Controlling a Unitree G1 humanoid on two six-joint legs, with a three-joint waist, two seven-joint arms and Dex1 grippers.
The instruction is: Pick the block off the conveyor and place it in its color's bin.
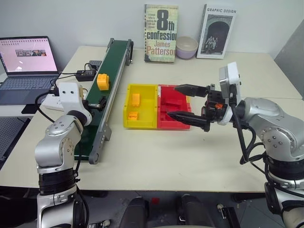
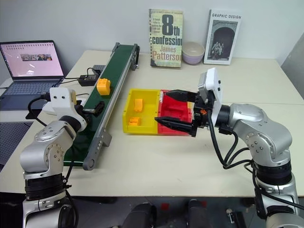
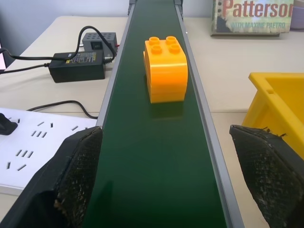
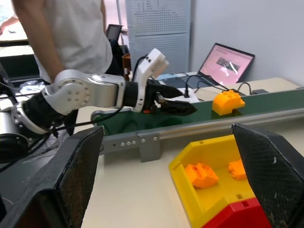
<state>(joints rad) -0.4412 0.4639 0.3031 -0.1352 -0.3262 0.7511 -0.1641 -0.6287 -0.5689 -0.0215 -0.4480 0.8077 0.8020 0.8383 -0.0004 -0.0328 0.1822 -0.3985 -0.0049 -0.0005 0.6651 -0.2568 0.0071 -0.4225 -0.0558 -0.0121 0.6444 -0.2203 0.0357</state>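
On the left, the long green conveyor (image 1: 110, 80) is seen running away across the table. The left gripper (image 3: 166, 175) is held low over the belt, its fingers spread wide with nothing between them. The orange-yellow block (image 3: 165, 69) is set upright on the belt, a little ahead of those fingers and not touched. To the right, the yellow bin (image 1: 141, 107) is joined to a red tray (image 1: 173, 114); over the red tray the right gripper (image 1: 183, 103) is held with fingers apart, empty.
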